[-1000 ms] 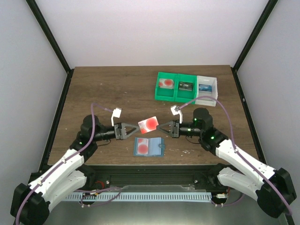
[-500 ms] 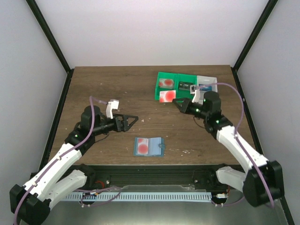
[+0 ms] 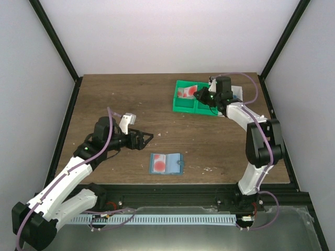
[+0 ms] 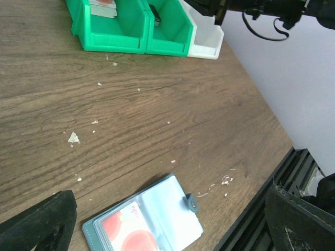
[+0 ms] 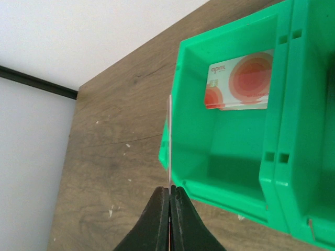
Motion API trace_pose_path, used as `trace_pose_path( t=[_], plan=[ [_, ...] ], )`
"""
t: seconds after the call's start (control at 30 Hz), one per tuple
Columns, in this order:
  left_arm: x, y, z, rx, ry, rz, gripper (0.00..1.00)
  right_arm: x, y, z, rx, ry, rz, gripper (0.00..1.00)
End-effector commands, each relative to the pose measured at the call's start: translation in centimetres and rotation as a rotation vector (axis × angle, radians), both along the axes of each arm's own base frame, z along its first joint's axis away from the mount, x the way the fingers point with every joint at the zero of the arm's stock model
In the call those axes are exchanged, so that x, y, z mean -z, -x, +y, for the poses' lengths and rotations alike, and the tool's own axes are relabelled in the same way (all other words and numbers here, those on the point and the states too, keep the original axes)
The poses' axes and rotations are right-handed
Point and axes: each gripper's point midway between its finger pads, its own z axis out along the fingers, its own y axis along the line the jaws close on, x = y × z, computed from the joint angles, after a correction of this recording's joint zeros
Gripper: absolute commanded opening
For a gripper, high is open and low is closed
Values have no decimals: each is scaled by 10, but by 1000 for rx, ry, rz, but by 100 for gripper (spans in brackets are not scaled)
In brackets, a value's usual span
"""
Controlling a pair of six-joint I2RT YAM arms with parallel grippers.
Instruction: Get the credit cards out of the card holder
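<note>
Holder (image 3: 166, 163) open at 6 o'clock, red card (image 3: 158, 166) in its pocket; left gripper (image 3: 147, 140) wide, empty, at 9; right gripper (image 5: 170, 192) pinches held card (image 5: 169, 130) edge-on above bin (image 5: 230, 172) wall at 1, so it should clear the rim inward before release.

A dark wood-grain table (image 3: 131, 99) carries a row of open bins at its far right: two green bins (image 4: 112, 42) joined side by side, with a white bin (image 4: 207, 46) touching the right one. Pale crumbs (image 4: 73, 137) lie scattered over the wood. White walls (image 3: 157, 36) and black frame posts (image 3: 55, 37) enclose it all.
</note>
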Motion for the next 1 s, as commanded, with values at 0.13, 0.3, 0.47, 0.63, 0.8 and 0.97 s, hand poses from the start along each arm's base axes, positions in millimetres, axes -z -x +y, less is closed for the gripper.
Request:
trace_pose_path(
  t=[0.13, 0.3, 0.47, 0.63, 0.8, 0.97],
  plan=[
    [7, 3, 4, 6, -17, -26, 100, 21, -47, -3, 57, 36, 58, 1],
    [3, 6, 2, 22, 3, -38, 100, 37, -61, -5, 78, 46, 63, 1],
    [4, 7, 0, 32, 5, -31, 100, 54, -74, 7, 31, 24, 104, 1],
    [5, 7, 0, 29, 3, -31, 100, 67, -81, 13, 18, -3, 110, 0],
    [5, 8, -1, 36, 4, -30, 100, 76, -87, 18, 9, -31, 118, 1],
    [5, 9, -1, 36, 0, -31, 100, 78, -93, 20, 7, -46, 112, 0]
  ],
)
